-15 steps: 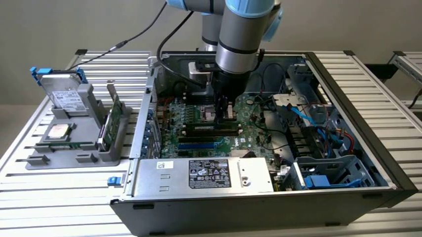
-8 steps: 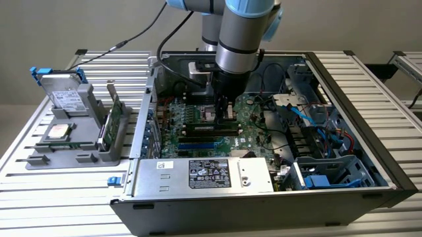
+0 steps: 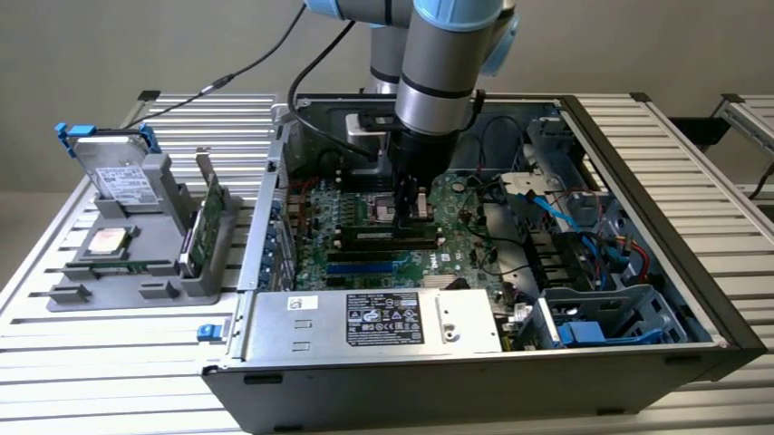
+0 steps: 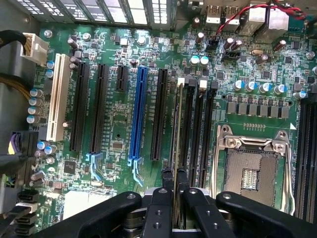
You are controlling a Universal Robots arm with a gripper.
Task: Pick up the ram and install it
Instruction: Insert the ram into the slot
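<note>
Counter: slatted metal counter (image 3: 109, 362) carrying an open computer case (image 3: 695, 272).
Ram: ram (image 4: 176, 124) seen edge-on, directly below the gripper (image 4: 174, 173).
Fingers: fingers (image 4: 166, 181) narrow, apparently pinching its top edge.
Axis: lengthwise along the memory slots (image 4: 195, 134), beside the empty processor socket (image 4: 252, 168).
Seating: cannot tell.
</note>
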